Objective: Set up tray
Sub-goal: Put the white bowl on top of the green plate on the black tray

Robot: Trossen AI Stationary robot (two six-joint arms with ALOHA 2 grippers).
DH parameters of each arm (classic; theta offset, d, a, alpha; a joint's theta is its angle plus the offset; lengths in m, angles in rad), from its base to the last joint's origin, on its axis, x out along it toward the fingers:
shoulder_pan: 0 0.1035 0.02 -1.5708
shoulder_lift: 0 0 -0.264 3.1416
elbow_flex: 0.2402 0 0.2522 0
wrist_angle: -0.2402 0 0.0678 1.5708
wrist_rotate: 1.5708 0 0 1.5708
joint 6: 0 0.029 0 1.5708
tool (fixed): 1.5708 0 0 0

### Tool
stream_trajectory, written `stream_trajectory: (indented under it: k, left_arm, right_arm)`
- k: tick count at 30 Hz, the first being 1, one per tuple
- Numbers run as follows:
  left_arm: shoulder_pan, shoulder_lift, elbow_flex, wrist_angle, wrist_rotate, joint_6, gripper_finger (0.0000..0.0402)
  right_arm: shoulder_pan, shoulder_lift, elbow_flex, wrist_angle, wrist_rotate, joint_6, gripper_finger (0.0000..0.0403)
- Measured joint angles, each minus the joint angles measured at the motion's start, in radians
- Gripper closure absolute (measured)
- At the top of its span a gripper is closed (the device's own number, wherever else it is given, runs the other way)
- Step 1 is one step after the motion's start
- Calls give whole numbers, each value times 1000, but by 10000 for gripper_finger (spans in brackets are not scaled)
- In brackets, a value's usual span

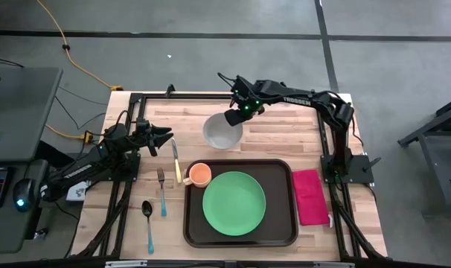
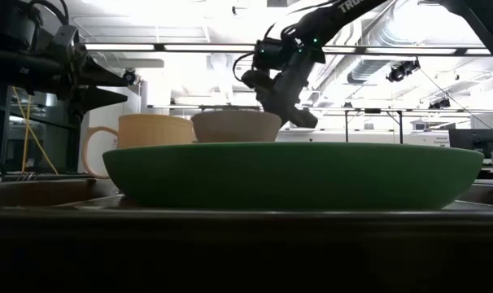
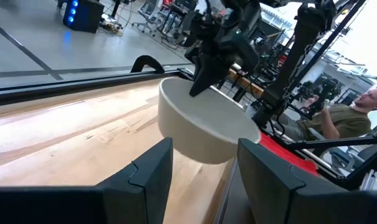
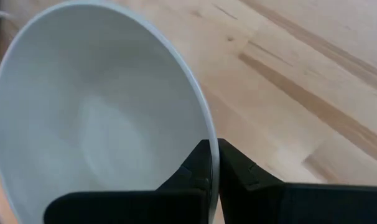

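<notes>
The right gripper [image 1: 237, 119] is pinching the rim of a white bowl [image 1: 222, 132] behind the tray [image 1: 279, 223], which is lying at the table's near middle, while the left gripper [image 1: 164, 135] is waiting with fingers apart

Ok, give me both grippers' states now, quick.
Left gripper: open, holding nothing, near the table's left edge.
Right gripper: shut on the white bowl's rim.

Grey concrete floor [image 1: 210, 59], yellow cable [image 1: 58, 33], bright ceiling lights [image 2: 230, 47].
</notes>
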Motion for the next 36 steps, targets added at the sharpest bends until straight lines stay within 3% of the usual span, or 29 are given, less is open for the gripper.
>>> stream_trajectory:
  k: [12, 36]
  left_arm:
    - [0, 0, 0, 0, -1, 0, 190]
    - [0, 0, 0, -1, -5, 0, 190]
  right_arm:
    - [2, -89, 0, -37, 0, 25, 403]
    - [55, -140, 0, -104, 43, 56, 403]
